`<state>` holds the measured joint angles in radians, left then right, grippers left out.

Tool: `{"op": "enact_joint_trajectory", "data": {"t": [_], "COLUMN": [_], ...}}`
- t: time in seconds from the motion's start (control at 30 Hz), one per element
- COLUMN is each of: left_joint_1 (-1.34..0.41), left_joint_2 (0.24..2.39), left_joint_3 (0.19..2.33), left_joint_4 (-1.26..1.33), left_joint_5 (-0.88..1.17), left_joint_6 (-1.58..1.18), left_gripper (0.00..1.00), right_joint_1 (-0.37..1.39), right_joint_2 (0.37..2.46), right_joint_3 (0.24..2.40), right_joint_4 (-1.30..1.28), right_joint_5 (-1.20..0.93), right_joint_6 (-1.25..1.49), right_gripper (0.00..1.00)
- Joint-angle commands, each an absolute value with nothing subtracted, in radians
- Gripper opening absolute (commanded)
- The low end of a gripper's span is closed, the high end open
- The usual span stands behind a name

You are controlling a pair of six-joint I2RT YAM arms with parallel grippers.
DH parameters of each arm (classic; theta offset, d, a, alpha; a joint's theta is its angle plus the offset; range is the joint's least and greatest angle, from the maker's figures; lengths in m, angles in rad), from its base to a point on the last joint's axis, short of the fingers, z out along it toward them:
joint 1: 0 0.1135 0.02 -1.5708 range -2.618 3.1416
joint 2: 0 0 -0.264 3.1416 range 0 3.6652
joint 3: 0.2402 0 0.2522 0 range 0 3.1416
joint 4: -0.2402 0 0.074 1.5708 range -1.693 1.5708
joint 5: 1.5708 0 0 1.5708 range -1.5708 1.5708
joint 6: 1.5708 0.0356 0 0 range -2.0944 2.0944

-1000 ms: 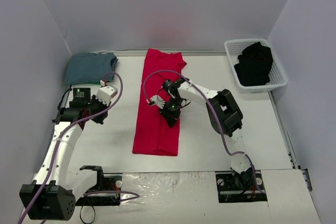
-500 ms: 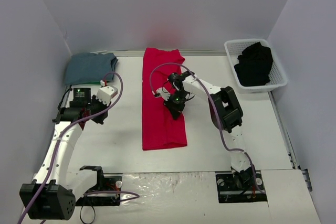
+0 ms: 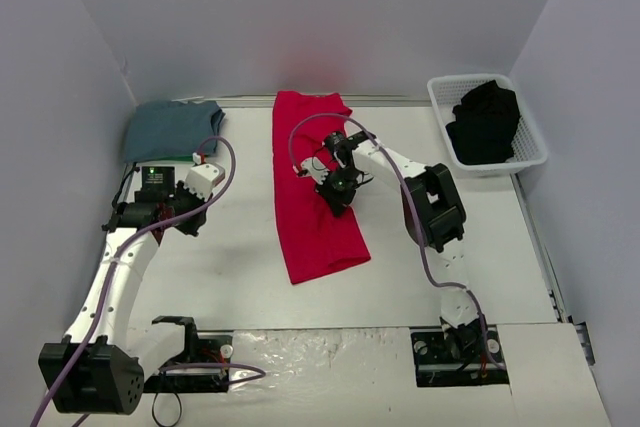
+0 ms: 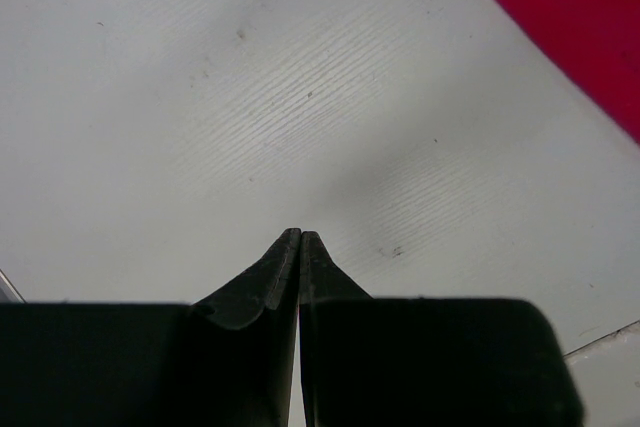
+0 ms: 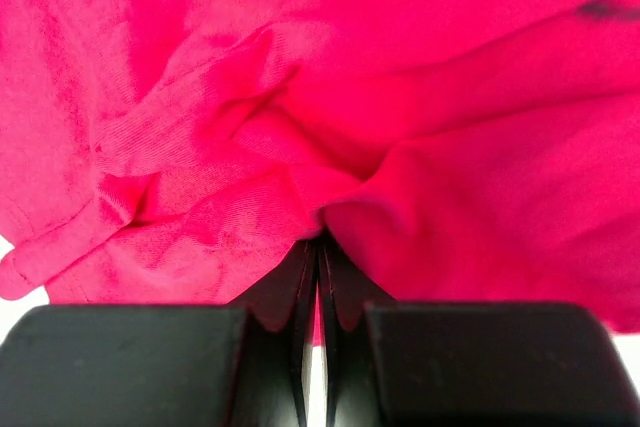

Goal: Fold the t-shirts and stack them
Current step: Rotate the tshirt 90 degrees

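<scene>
Red shirt [image 3: 318, 245]: lying mid-table as a long narrow strip, looks folded in lengthwise. The far end sits near the back wall and the near end reaches about three quarters of the way towards the arm bases.
Red shirt shape: the far half runs straight, then below the pinch point it kinks and the near end swings off to my right. The near hem is slanted, not square.
Red shirt surface: bright red, flat at both ends. On my right wrist cam [image 5: 470, 87] it's bunched into soft creases that all run in to the fingertips, and the loose edge at lower left curls over bare white.
Right gripper [image 3: 338, 193]: clamped on the red shirt about mid-length, towards its right edge. The fingers are pressed together with a fold of cloth nipped between the tips.
Left gripper [image 4: 300, 238]: fingers together with nothing in them, over bare table [image 3: 225, 267] to the left of the red shirt. Only a red corner shows at the upper right of that cam.
Blue-grey shirt [image 3: 170, 129]: folded flat in the far left corner, well apart from the red one.
Black shirt [image 3: 485, 119]: heaped in the white basket [image 3: 500, 167] at the far right.
</scene>
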<state>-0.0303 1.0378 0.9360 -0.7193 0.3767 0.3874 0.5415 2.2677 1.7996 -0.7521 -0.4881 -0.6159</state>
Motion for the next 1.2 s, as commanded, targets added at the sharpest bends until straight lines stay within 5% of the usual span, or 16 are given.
{"op": "enact_joint_trajectory", "data": {"t": [0.0, 0.13, 0.23, 0.3, 0.57, 1.0, 1.17], "left_joint_1": [-0.023, -0.023, -0.023, -0.021, -0.023, -0.011, -0.008], "left_joint_2": [1.025, 1.026, 1.016, 1.002, 0.974, 0.953, 0.972], "left_joint_3": [0.956, 0.954, 0.953, 0.948, 0.939, 0.931, 0.934], "left_joint_4": [-0.71, -0.707, -0.71, -0.707, -0.706, -0.68, -0.663], "left_joint_5": [0.388, 0.4, 0.423, 0.434, 0.442, 0.436, 0.425], "left_joint_6": [0.382, 0.388, 0.396, 0.397, 0.402, 0.368, 0.353], "left_gripper": [0.02, 0.02, 0.11, 0.18, 0.29, 0.33, 0.33], "right_joint_1": [0.526, 0.525, 0.525, 0.523, 0.489, 0.099, -0.142], "right_joint_2": [2.177, 2.019, 1.93, 1.852, 1.674, 1.425, 1.287], "right_joint_3": [1.706, 1.648, 1.626, 1.589, 1.517, 1.398, 1.3], "right_joint_4": [-0.776, -0.834, -0.87, -0.87, -0.858, -0.675, -0.635], "right_joint_5": [-0.374, -0.388, -0.388, -0.371, -0.4, -0.54, -0.796], "right_joint_6": [-0.64, -0.6, -0.572, -0.571, -0.56, -0.423, -0.469], "right_gripper": [0.0, 0.03, 0.14, 0.38, 0.98, 1.0, 1.0]}}
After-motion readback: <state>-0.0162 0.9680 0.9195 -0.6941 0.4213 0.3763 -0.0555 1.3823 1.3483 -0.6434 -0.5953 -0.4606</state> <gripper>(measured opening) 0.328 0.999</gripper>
